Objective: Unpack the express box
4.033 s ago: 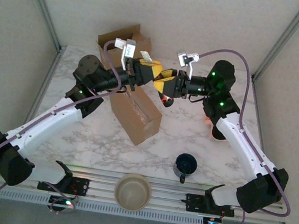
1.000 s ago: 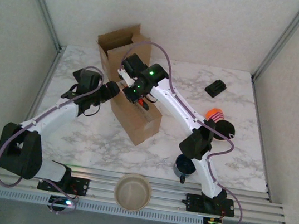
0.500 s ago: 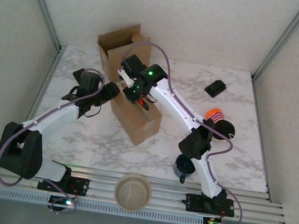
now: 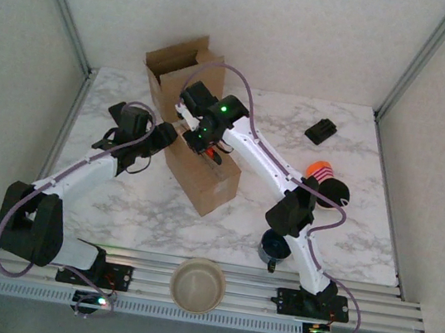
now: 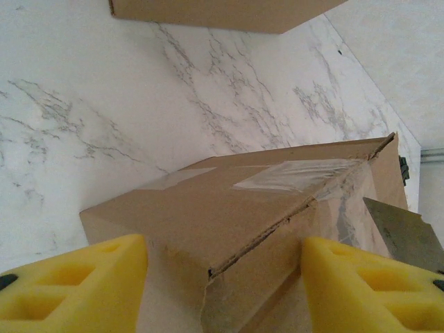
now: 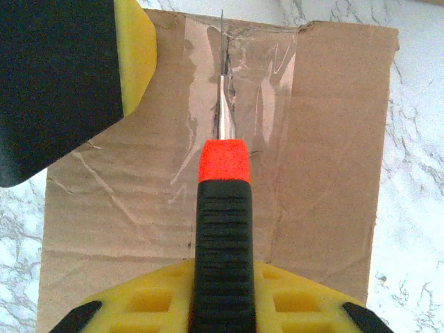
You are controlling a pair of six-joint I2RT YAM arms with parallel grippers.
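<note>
Left arm stretched low across the white marble worktop (image 4: 117, 201). Left gripper (image 4: 163, 134) jaws part-open, straddling one end of the taped brown cardboard box (image 4: 204, 176) mid-worktop. Right arm reaches across. Right gripper (image 6: 222, 305) jaws clamp an orange-and-black utility knife (image 6: 222, 208), blade along the clear tape (image 6: 198, 90).

I see a beige bowl (image 4: 198, 284) at the surface's (image 4: 354, 236) near edge, a dark mug (image 4: 269, 247) near it, a black block (image 4: 321, 131) far right.

Brown box (image 6: 326, 139), orange/blk knife (image 6: 222, 208)
</note>
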